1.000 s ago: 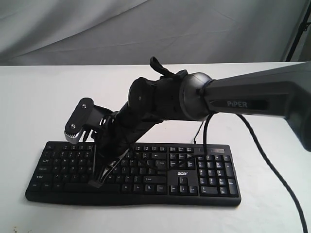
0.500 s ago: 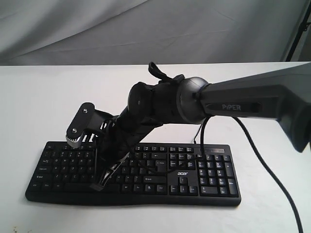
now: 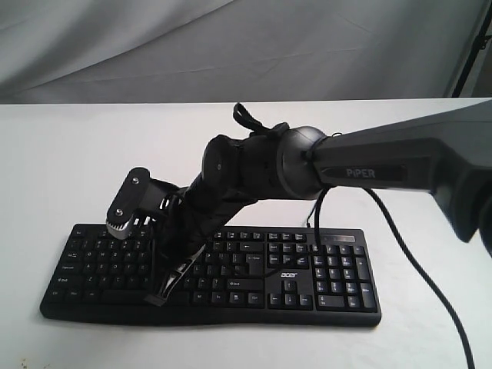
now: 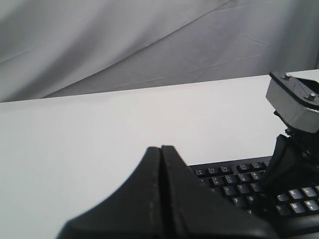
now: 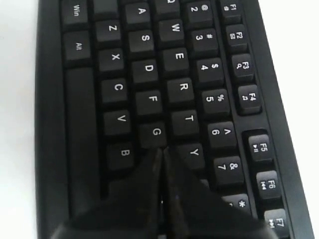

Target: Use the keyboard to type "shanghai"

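The black keyboard (image 3: 289, 274) lies across the front of the white table, with its number pad on the right. My right arm reaches across to its left half. The right gripper (image 3: 160, 296) is shut, fingers pressed together, and points steeply down onto the letter keys. In the right wrist view the right gripper (image 5: 163, 150) has its tip just past the G key (image 5: 156, 132), between B and Y; the key beneath is hidden. The left gripper (image 4: 161, 149) is shut on nothing and hovers over bare table beside the keyboard (image 4: 232, 185). It is outside the exterior view.
The right arm's grey wrist camera block (image 3: 127, 204) hangs over the keyboard's upper left keys, also seen as the grey block (image 4: 295, 103). A thick black arm cable (image 3: 419, 273) trails over the table at the right. A grey cloth backdrop (image 3: 231, 46) stands behind the table.
The right wrist has sunk a little, and the shut fingertips have come down with it. The keyboard has not moved.
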`<state>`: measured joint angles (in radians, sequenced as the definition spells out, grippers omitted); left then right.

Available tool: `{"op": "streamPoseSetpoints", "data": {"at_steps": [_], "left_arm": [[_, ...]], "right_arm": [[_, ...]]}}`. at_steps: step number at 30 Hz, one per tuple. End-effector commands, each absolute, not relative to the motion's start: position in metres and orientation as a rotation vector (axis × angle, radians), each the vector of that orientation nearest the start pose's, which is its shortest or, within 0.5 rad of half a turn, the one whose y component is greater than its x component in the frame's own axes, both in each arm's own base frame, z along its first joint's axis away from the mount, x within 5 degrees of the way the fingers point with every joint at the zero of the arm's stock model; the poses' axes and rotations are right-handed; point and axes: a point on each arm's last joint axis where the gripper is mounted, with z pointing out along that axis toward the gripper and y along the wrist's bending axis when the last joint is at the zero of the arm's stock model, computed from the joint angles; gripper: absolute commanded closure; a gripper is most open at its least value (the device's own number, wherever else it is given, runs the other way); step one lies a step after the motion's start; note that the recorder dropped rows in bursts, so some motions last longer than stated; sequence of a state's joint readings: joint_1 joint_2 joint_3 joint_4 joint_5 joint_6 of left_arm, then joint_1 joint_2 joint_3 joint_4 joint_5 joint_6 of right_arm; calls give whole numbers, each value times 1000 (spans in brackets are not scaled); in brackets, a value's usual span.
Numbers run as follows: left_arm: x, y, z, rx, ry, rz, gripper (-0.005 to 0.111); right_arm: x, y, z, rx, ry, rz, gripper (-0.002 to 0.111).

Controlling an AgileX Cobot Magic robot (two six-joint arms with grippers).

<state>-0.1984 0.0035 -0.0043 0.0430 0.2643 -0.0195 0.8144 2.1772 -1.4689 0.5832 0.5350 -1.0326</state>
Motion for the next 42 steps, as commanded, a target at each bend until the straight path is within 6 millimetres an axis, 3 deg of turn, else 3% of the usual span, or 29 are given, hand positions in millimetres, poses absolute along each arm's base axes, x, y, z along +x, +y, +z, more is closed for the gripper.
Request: {"op": "streamPoseSetpoints", "data": {"at_steps": [1,42], "left_arm": [[54,-10,190,185,1735,-124,107],[54,-10,190,185,1735,-124,107]], "right_arm": [[290,347,129,-1715,2001,485,108],[290,349,117,-1720,2007,498,108]]}}
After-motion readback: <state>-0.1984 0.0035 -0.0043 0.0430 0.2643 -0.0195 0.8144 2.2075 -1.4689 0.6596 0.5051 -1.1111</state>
